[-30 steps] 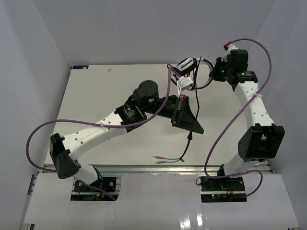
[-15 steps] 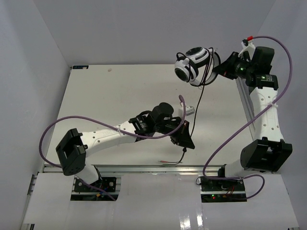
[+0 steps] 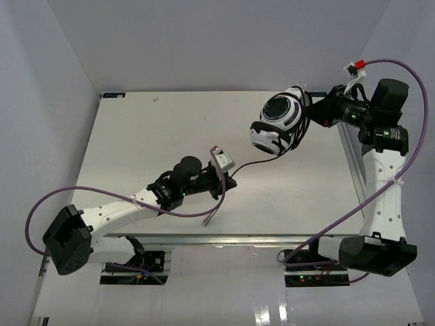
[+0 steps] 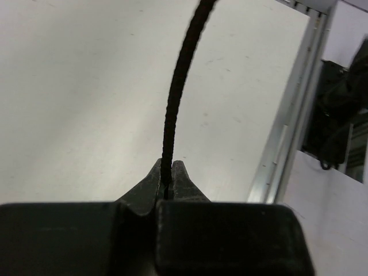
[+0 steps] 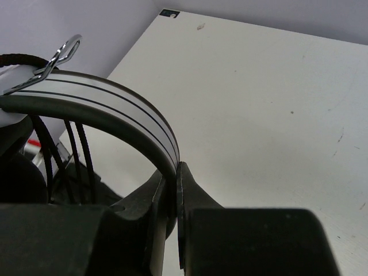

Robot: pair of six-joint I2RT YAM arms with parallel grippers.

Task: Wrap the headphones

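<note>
The right pincer (image 5: 171, 190) grips the striped headband (image 5: 115, 109) of the white-and-black round-cupped over-ear headphones (image 3: 277, 122), which extend beyond its tips. The left pincer (image 4: 167, 183) is pinched shut on their thin black braided cable (image 4: 178, 86), running straight out from its tips.

The left end effector (image 4: 167, 171) has drawn back (cable (image 4: 173, 103) pinched), and the headphones (image 3: 277, 123) turned.
</note>
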